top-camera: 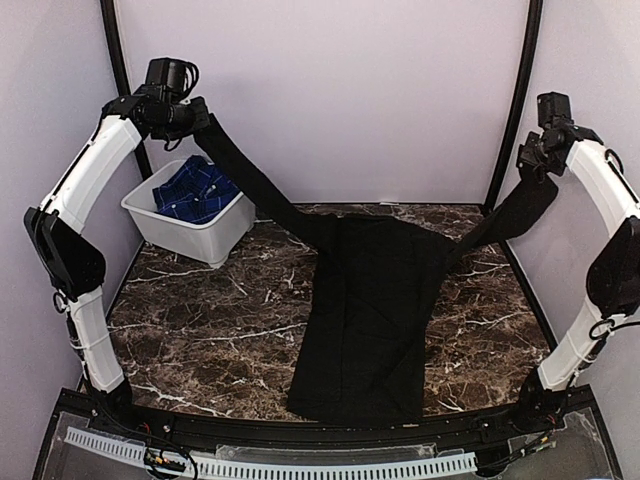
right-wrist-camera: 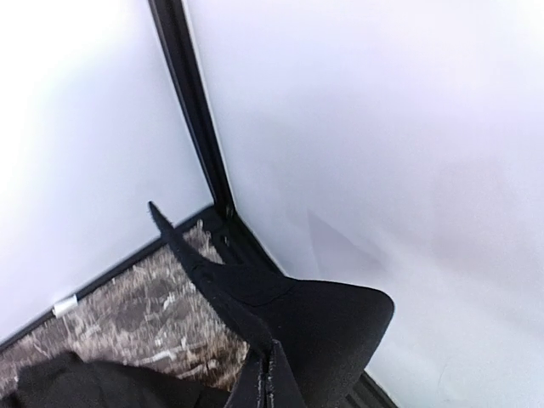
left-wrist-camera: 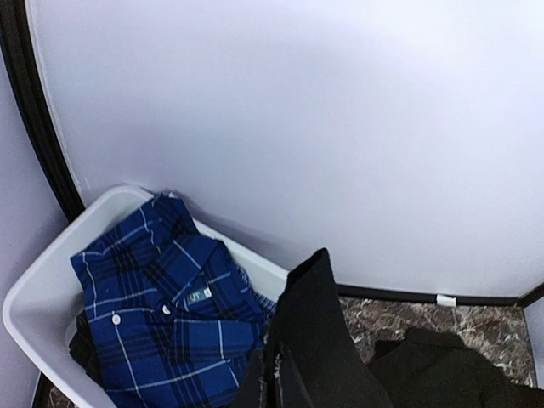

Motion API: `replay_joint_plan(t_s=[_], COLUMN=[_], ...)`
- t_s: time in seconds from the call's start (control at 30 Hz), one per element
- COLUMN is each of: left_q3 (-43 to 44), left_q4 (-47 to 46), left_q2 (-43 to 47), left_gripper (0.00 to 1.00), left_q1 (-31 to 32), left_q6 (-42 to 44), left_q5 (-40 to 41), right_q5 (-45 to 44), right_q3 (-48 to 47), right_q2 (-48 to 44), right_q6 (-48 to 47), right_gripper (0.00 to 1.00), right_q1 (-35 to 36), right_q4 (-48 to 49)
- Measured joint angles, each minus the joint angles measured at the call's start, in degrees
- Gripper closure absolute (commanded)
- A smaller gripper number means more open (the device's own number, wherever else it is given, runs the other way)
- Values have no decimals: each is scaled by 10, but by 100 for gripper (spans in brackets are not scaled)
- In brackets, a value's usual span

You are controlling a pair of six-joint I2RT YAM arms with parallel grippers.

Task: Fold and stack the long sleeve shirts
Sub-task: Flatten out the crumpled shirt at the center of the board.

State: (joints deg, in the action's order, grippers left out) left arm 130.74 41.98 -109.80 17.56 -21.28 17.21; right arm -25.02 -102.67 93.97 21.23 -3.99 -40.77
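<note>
The checked shirt [top-camera: 195, 190] lies loosely bundled in the tub [top-camera: 205, 245] at the far left of the bench [top-camera: 200, 320]. Raised just above the tub, the left fingers [top-camera: 200, 124] are pressed together on the end of one sleeve [top-camera: 255, 185] of the black shirt [top-camera: 370, 310]. The body of the black shirt lies flat mid-bench, hem toward the near edge. Its other sleeve [top-camera: 505, 220] runs up to the right fingers [top-camera: 535, 165], which are likewise pinched shut on the cloth.

Both sleeves sag between grip and body, so I judge the shirt light, limp and without stiffness. It is not fragile, but it will likely drape and bunch wherever it is unsupported. Pinching at edges should hold best: cuffs for spreading, shoulder or hem corners for folding.

Count: two shirts, one black and one checked. There is one tub. A dark scrap shows under the checked shirt, but I cannot tell what it is.
</note>
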Motion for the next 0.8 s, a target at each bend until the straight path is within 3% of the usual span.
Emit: replay_joint_plan(t_s=[0.23,0.5,0.7,0.8], left_q3=[72,70,35,-18], left_q4=[-14,-19,-37,-47], left_q2=[1,-31,-57,-61], left_gripper=[98,100,100,100], left_q1=[-12,-10,40,81], left_q6=[21,21,21,15], left_q5=[-15,-103,-142,-151], right_q5=[10,33,31,32], right_q3=[-73,-28,66,105], right_q2=[30,45,52,64], right_q6=[-16,-34,-44,-45], right_gripper=[100,100,88,75], right_q1=[-10,10,83,113], right_q4=[-6,-8,7,11])
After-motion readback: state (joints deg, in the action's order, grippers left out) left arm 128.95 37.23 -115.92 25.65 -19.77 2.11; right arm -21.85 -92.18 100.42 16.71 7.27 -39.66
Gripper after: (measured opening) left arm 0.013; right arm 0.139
